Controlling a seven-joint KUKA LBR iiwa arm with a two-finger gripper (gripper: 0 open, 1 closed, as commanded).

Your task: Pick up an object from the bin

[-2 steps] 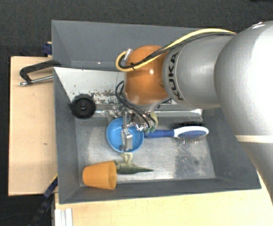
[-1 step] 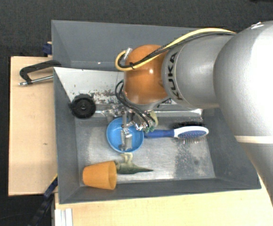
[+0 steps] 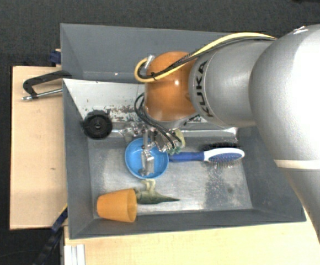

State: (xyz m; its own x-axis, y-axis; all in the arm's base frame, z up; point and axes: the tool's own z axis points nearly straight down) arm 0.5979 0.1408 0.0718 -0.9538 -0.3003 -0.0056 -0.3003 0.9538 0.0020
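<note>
A round blue dish [image 3: 146, 163] is lying near the middle of the bin [image 3: 77, 164], and the claw [image 3: 147, 158] is being held pointing down over it, its tip being seen against the dish's inside. Whether the claw is spread or pressed together cannot be told. The letters "UKA" are being shown on the silver arm [image 3: 232, 87], beside its orange wrist cover [image 3: 168, 90]; the arm is being stretched in from the right. A blue-handled brush [image 3: 218, 156] is lying just right of the dish, an orange flower pot [image 3: 117, 205] by the front wall, and a black wheel [image 3: 96, 126] at the back left.
</note>
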